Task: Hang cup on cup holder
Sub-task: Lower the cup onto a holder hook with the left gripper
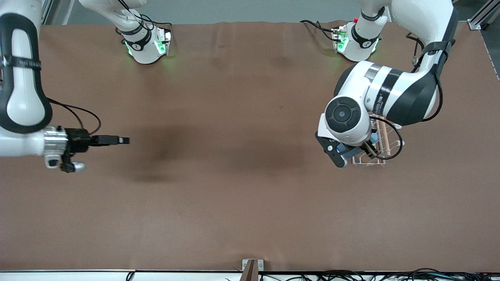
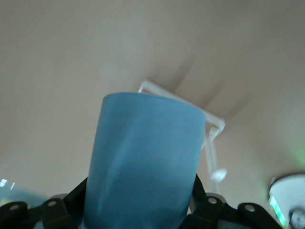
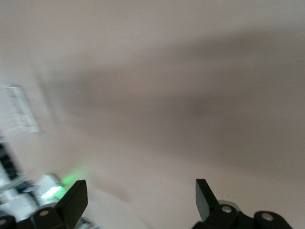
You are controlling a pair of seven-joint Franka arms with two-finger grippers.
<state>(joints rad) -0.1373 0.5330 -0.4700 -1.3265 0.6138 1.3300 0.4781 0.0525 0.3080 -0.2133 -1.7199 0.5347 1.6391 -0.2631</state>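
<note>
Right end effector (image 1: 78,167) — hangs over bare brown tabletop (image 1: 234,195) at the right arm's end, well apart from the task's things. In the right wrist view its two dark fingertips (image 3: 71,200) stand wide apart with nothing between them; only blurred tabletop shows under them. This arm is moving.

Middle of the tabletop: brown cloth with soft shadows, nothing on it.

Left end effector (image 1: 343,150) — hangs over the cup holder (image 1: 381,150) toward the left arm's end of the tabletop. The arm's wrist covers most of the rack in the front view; a strip of white wire base and the light wooden dowel (image 1: 383,134) show past it.

Cup (image 2: 143,162) — light blue, clamped between the left end effector's fingers (image 2: 57,210), which press on its sides. In the left wrist view it fills the middle of the picture, with white wire of the cup holder (image 2: 209,129) showing just past its end. Whether the cup touches a prong cannot be told. In the front view only small blue slivers of it (image 1: 374,137) show beside the wrist.
</note>
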